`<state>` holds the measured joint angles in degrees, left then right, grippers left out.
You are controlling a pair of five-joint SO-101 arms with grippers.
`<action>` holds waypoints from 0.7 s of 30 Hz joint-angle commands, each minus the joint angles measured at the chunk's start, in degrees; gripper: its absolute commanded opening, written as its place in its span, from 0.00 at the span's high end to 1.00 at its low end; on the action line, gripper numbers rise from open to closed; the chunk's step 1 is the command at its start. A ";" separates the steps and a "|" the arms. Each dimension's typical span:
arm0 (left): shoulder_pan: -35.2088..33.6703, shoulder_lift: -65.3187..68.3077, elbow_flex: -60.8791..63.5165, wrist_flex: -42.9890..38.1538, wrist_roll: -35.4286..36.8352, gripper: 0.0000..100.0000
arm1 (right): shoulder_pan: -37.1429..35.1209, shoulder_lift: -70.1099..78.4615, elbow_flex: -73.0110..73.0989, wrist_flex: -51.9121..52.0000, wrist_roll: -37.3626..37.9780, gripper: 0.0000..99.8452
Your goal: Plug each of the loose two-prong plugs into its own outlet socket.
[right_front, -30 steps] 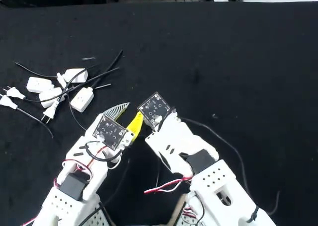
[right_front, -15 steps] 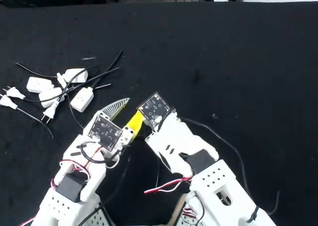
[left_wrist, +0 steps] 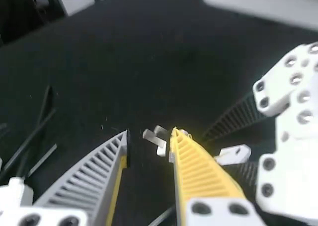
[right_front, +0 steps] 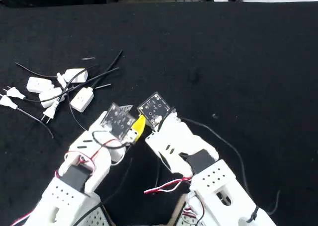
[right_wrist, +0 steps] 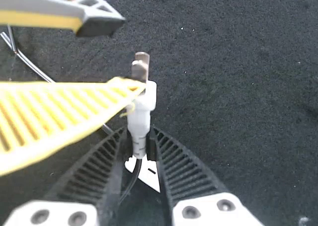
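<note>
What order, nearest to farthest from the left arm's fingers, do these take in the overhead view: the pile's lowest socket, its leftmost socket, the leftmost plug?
From the left arm's fingers:
1. Lowest socket, on the pile's right, nearest the arm.
2. Leftmost socket, at the pile's upper left.
3. Leftmost plug, at the picture's left edge.

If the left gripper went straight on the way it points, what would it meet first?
Most likely the white two-prong plug held in the right gripper: it sits just ahead, between the left gripper's open fingers, and the yellow finger seems to touch its body.
</note>
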<state>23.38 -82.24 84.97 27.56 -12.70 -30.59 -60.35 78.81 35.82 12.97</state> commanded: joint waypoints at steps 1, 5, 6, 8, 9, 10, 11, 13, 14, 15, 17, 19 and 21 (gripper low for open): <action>0.31 5.98 -5.58 -0.18 -0.44 0.85 | -0.97 0.13 -3.47 0.18 -0.18 0.99; 0.22 6.51 -5.41 -0.18 -0.53 0.85 | -0.53 0.13 -3.65 0.35 -0.35 0.99; 0.13 6.51 -5.32 -0.18 -0.53 0.85 | -0.53 0.13 -3.74 0.35 -0.44 0.99; 0.13 6.51 -5.14 -0.18 -0.62 0.85 | -0.53 0.04 -3.74 0.35 -0.53 0.99; 0.13 6.51 -5.14 -0.18 -0.62 0.85 | -0.53 0.04 -3.74 0.44 -0.53 0.99; 0.13 6.51 -4.79 -0.26 -0.62 0.85 | -0.53 -0.04 -3.74 0.44 -0.62 0.99; 0.13 6.51 -4.44 -0.44 -0.62 0.85 | -0.53 -0.40 -3.74 0.53 -0.62 0.99; 0.13 6.51 -2.77 -2.55 -0.62 0.85 | -0.53 -2.15 -3.74 2.02 -0.70 0.99; 0.13 6.51 -1.45 -4.13 -0.62 0.85 | -0.53 -3.65 -3.74 2.99 -0.70 0.99; 0.13 6.51 -0.22 -5.80 -0.62 0.85 | -0.53 -5.41 -3.47 3.78 -0.70 0.99; 0.13 6.51 1.98 -9.14 -0.62 0.85 | -0.53 -9.54 -2.59 5.01 -0.70 0.99; 0.13 6.51 2.86 -10.90 -0.62 0.85 | -0.70 -13.85 -0.84 5.54 -0.70 0.99; 0.13 6.51 2.77 -10.90 -0.62 0.85 | -0.70 -17.27 0.84 5.71 -0.35 0.99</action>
<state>23.21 -75.91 87.87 18.77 -12.79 -30.51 -69.58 79.16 41.36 12.97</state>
